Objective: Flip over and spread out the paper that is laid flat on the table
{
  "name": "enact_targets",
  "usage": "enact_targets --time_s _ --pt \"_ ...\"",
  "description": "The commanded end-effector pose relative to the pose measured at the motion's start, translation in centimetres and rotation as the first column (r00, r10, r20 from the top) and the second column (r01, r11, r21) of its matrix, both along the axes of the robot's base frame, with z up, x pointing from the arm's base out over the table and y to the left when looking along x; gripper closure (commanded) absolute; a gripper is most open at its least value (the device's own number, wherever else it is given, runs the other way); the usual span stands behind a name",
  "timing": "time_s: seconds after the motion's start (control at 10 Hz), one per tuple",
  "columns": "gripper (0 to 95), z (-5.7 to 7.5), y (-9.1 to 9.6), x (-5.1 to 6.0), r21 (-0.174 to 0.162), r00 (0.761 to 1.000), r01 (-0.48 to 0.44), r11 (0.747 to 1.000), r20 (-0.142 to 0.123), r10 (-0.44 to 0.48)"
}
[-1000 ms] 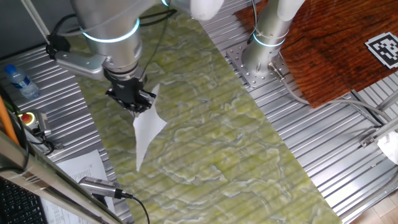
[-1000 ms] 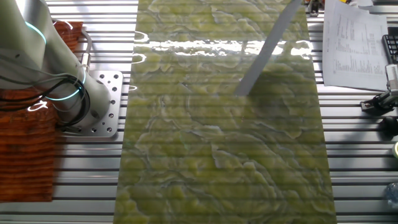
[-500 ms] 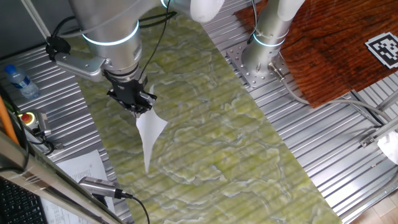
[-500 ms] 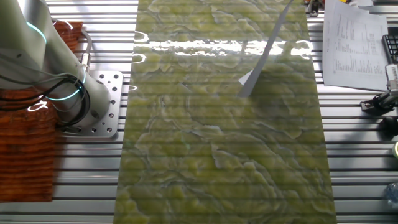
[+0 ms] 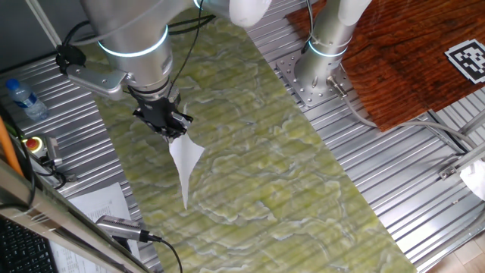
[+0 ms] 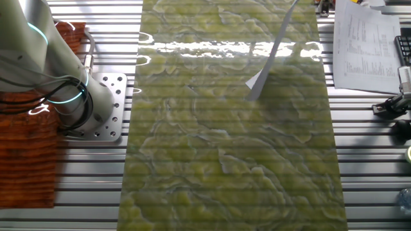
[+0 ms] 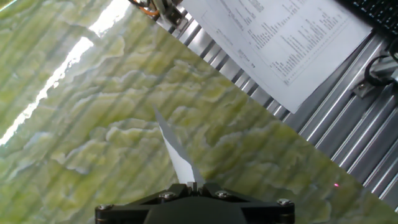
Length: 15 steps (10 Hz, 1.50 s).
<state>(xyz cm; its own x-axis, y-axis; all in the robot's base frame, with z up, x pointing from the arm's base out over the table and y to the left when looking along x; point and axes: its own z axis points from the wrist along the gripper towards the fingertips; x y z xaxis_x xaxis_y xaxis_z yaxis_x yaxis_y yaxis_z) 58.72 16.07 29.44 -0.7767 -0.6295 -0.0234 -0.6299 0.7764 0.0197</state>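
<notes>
hand (image 5: 168, 127) is clenched on one edge of the paper (image 5: 183, 161), which hangs from it almost edge-on, long axis running down to a free corner close above the counter (image 5: 258, 174). in my judgement, spreading turns on which side that low corner drags to as it lowers.
</notes>
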Motion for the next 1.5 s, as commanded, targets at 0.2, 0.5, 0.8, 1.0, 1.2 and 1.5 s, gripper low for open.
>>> enact_targets --time_s 0.2,0.5,0.8,1.0,1.2,1.5 --pt "95.0 0.0 -0.1 -0.1 -0.026 1.0 -0.009 1.0 0.008 0.009" --pt "95.0 0.0 -0.1 -0.1 -0.012 0.999 0.029 0.999 0.022 -0.029" --pt "95.0 1.3 -0.1 0.0 -0.017 0.999 0.035 0.999 0.018 -0.034" --pt "95.0 3.5 -1.3 0.5 -0.02 1.0 0.014 1.0 0.011 -0.014" --pt "95.0 4.7 -2.4 1.3 -0.031 1.0 -0.003 1.0 0.014 0.003" --pt "95.0 6.7 -3.8 4.2 -0.059 0.999 -0.033 0.998 0.03 0.034"
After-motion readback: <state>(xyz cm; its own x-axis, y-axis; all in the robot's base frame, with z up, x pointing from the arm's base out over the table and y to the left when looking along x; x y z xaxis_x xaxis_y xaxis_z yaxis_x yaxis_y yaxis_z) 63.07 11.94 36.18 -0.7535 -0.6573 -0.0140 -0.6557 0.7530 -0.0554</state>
